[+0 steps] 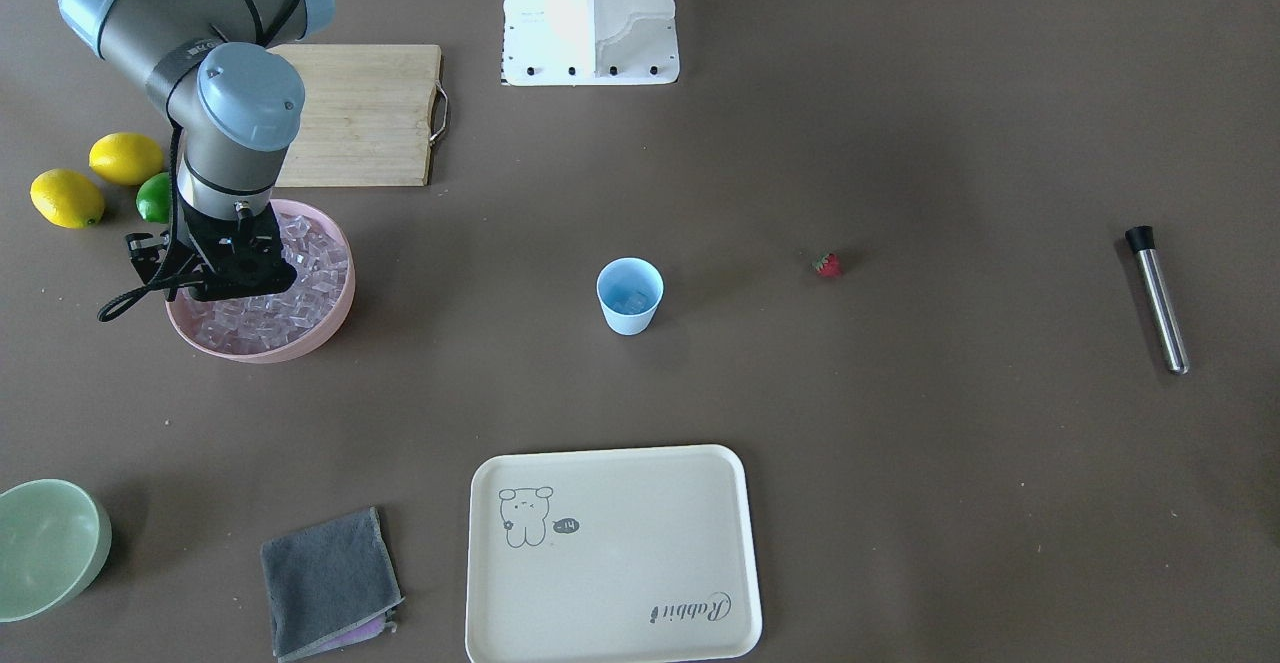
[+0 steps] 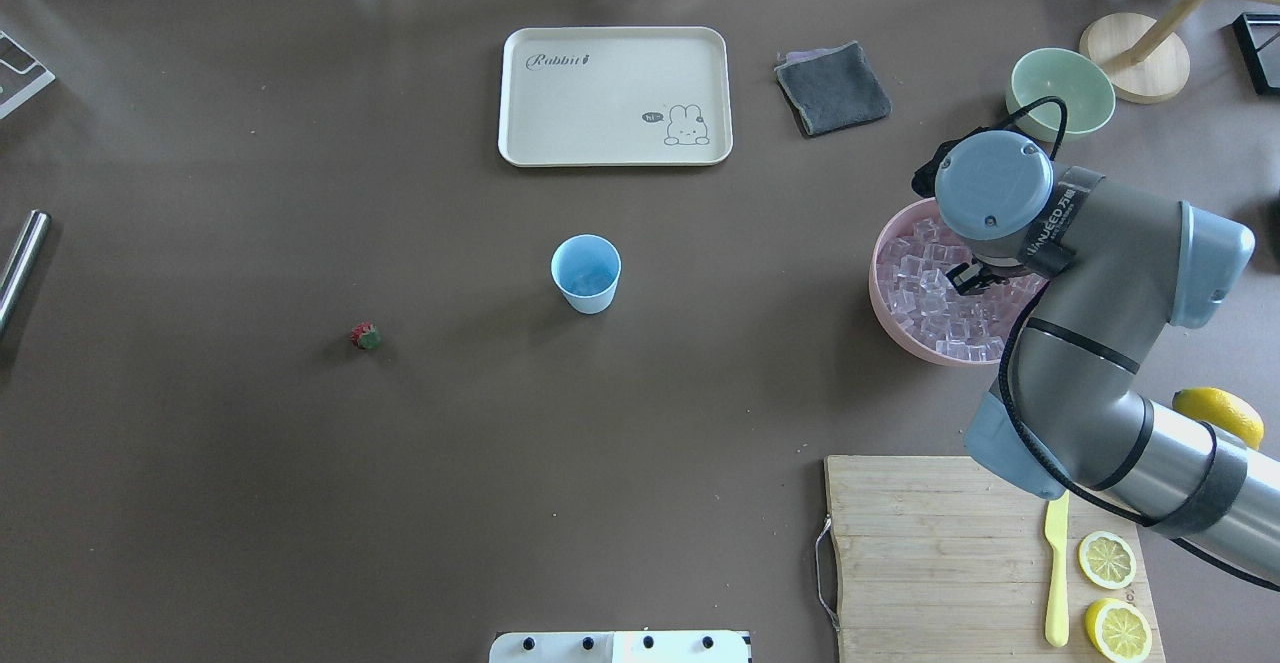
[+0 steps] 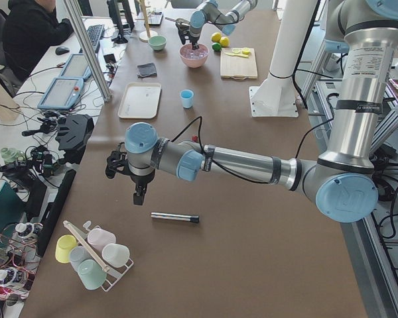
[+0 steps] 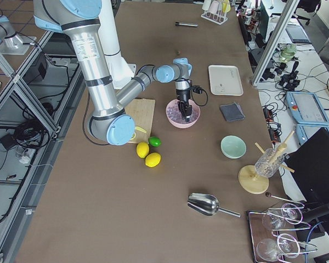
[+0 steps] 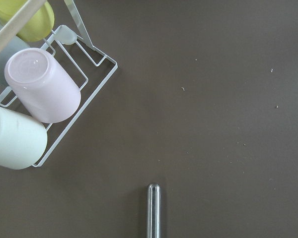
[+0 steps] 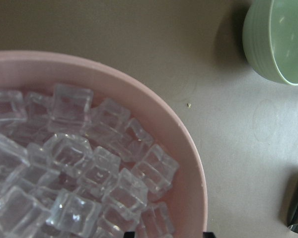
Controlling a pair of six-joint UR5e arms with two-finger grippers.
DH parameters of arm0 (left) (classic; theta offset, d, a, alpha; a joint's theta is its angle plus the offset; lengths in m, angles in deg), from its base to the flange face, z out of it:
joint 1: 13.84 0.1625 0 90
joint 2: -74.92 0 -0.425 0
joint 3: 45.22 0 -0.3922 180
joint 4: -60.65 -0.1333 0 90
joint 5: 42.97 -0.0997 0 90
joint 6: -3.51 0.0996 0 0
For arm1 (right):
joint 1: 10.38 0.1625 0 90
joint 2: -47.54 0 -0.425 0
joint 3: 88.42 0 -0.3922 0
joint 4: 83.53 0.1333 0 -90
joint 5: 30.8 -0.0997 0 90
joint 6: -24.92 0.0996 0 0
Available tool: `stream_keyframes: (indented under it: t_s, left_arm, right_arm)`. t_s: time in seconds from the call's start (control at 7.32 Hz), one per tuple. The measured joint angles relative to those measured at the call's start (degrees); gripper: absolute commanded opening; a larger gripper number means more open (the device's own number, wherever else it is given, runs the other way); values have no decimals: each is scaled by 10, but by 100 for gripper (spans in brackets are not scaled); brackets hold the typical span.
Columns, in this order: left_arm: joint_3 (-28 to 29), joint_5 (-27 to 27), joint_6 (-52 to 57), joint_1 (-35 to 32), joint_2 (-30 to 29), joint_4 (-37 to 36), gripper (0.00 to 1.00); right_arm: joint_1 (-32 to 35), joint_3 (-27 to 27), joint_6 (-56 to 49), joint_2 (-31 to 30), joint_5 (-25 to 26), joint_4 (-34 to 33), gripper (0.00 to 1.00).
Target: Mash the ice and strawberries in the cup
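The light-blue cup (image 2: 586, 273) stands upright mid-table with a clear cube showing inside. A small red strawberry (image 2: 365, 336) lies alone on the table to the cup's left in the overhead view. The ice (image 2: 930, 308) fills a pink bowl (image 2: 884, 305). My right gripper (image 2: 968, 278) hangs just over that ice. Two dark tips far apart at the bottom edge of the right wrist view show it open, and nothing is held. My left gripper (image 3: 140, 195) hovers above a steel muddler (image 3: 176, 217) at the table's far end. I cannot tell whether it is open or shut.
A cream tray (image 2: 615, 93), a grey cloth (image 2: 833, 88) and a green bowl (image 2: 1060, 93) line the far edge. A cutting board (image 2: 940, 553) carries lemon halves and a yellow knife. Whole lemons and a lime (image 1: 155, 198) sit by the pink bowl. A cup rack (image 5: 35, 99) stands near the muddler.
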Motion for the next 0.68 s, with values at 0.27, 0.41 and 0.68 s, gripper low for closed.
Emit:
stream_keyframes:
  t_s: [0.27,0.41,0.68]
  left_arm:
    - [-1,1,-6,2,0,0,98]
    - [-2,1,-8,2,0,0,98]
    - [-3,0,-8,2,0,0,98]
  right_arm:
    - [-1,-5,2,0,1,-1,54]
    - [-3,-5,2,-1,2,-1,51]
    - [6,6,0,5,-8,-1,71]
